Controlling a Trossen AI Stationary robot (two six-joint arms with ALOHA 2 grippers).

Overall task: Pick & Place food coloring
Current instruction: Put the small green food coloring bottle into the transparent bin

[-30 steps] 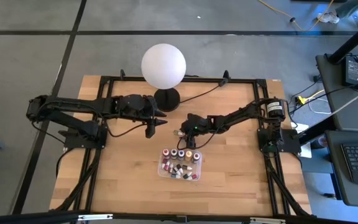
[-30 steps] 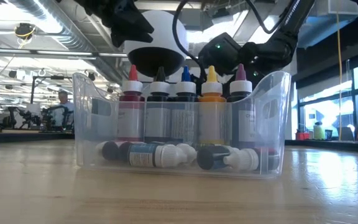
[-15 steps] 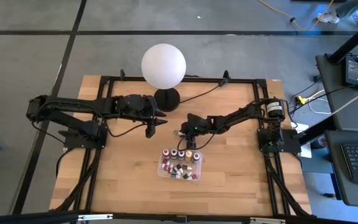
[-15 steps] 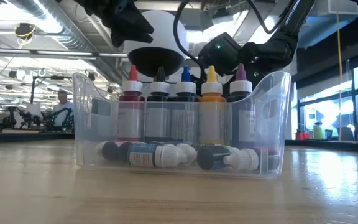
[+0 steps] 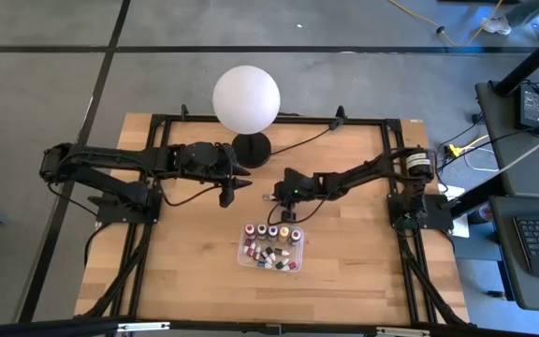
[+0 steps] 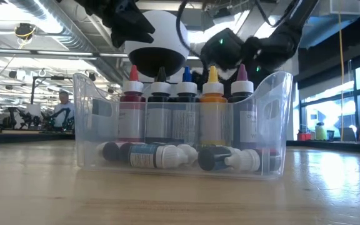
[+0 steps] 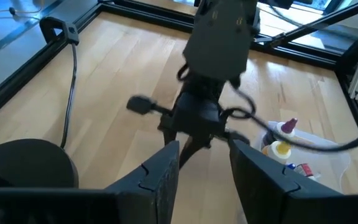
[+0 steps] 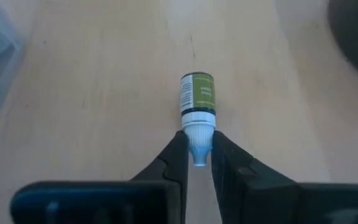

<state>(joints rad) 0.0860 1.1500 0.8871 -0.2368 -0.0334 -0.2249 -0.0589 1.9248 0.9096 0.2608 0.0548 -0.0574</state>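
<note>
One bottle gripped by its cap

Right tool (image 8: 197, 155) is clenched on the white cap of a green-labelled bottle (image 8: 198, 99) being lifted off the bench (image 5: 185, 262), just beyond the tray (image 6: 274, 125) of bottles. Left tool (image 5: 243, 186) hovers nearby beside the lamp (image 5: 246, 101), fingers parted around nothing.
</note>
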